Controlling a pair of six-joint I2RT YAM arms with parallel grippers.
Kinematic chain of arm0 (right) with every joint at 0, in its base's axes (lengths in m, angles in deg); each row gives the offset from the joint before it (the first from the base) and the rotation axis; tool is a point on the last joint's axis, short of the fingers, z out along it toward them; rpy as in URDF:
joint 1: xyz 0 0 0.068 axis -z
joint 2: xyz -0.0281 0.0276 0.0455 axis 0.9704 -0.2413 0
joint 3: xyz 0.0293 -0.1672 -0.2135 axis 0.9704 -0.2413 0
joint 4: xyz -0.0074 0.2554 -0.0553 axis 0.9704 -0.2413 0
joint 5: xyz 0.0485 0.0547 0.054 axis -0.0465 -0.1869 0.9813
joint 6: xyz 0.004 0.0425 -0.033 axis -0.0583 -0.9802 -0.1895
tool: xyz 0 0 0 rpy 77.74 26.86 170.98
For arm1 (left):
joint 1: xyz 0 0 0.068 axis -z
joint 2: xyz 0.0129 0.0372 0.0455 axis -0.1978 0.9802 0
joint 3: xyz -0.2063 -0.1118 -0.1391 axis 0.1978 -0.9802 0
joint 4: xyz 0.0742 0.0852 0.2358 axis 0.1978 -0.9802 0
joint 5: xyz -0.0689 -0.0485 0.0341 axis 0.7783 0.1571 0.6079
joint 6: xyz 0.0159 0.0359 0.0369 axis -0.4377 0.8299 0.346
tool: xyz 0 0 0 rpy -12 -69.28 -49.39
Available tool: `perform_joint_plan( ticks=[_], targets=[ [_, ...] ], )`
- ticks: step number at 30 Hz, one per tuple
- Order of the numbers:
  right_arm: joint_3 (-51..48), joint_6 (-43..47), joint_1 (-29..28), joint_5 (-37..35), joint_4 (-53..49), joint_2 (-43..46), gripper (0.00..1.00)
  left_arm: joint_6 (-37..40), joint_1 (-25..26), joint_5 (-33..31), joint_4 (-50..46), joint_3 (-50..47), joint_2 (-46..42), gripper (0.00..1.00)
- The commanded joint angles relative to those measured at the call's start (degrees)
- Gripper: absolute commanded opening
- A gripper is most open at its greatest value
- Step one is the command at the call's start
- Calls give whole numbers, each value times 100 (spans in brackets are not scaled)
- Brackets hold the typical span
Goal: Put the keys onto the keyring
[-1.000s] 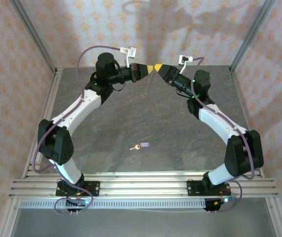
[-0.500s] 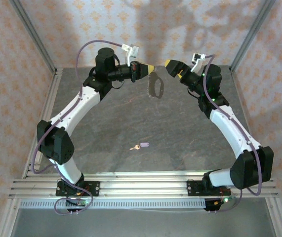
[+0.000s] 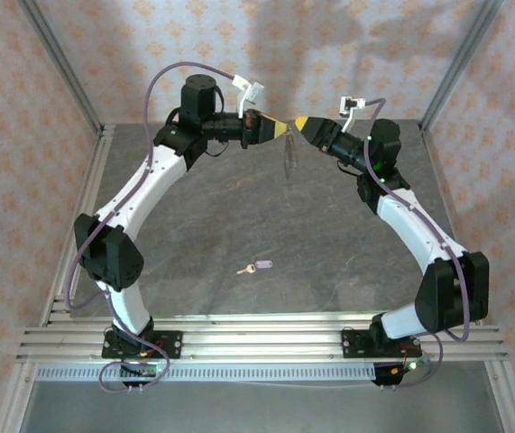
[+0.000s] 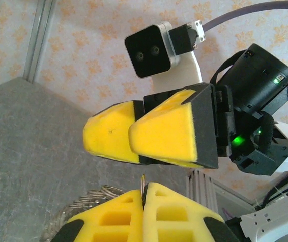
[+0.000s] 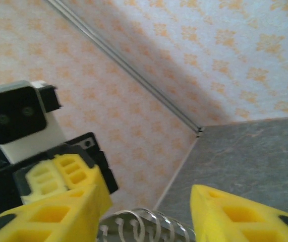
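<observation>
Two grippers meet nose to nose in the air above the far edge of the desk [image 3: 239, 207], about midway between its left and right edges. We see the left gripper [image 3: 280, 132] with its yellow fingers [image 4: 179, 214] pressed together, clamped on the thin rim of the keyring [image 3: 289, 155]. In the left wrist view the ring's edge pokes up from the seam between the pads. The keyring hangs below that grip, almost edge-on from above and clear of the desk. The right gripper [image 3: 303, 122] faces it from the right, its tip just beside the left one. Its fingers [image 5: 234, 214] stand apart, and in the right wrist view the silvery coiled fringe of the keyring sits in the gap between them; we cannot tell whether either pad touches it. The key [image 3: 259, 266], brass-coloured with a lilac tag beside its head, lies flat on the desk towards the near edge, roughly midway between the left and right edges and well apart from both grippers.
</observation>
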Motion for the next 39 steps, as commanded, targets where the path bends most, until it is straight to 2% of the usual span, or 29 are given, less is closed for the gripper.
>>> perform_joint_plan(
  ticks=[1,6,16,27,33,39],
  targets=[
    [-71,-292,16,374,873,67,45,159,-27,295,-151,269,32,0],
    [-106,-431,-60,638,1011,74,41,157,-27,340,-188,332,54,0],
    [-248,-325,-298,646,913,85,35,132,-27,351,-190,418,62,0],
    [-353,-219,-315,627,820,191,14,81,-27,385,-148,463,106,0],
    [-328,-490,-327,529,1168,130,1,88,-10,500,-207,528,150,0],
    [-324,-584,-371,268,1305,130,0,24,17,335,-285,550,121,0]
  ],
)
